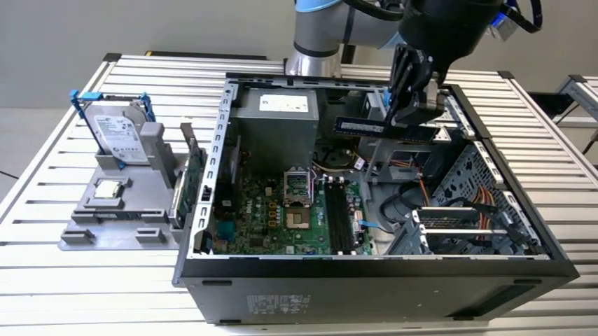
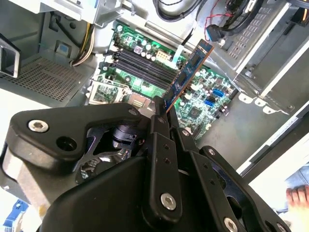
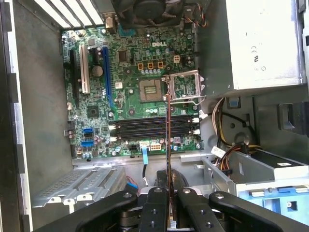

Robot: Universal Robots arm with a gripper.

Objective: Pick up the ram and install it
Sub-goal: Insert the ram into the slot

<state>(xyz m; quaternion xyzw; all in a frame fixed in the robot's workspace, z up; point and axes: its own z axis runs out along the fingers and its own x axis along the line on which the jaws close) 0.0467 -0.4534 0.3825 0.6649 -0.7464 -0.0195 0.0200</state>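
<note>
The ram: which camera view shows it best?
The second wrist view: the ram shows its long flat side, sticking out of the fingers above the motherboard. The exterior view shows its labelled side, its middle hidden by the fingers; the first wrist view shows it edge-on.

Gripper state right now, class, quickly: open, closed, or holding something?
Gripper: closed on the ram, holding it by its middle over the open computer case.
</note>
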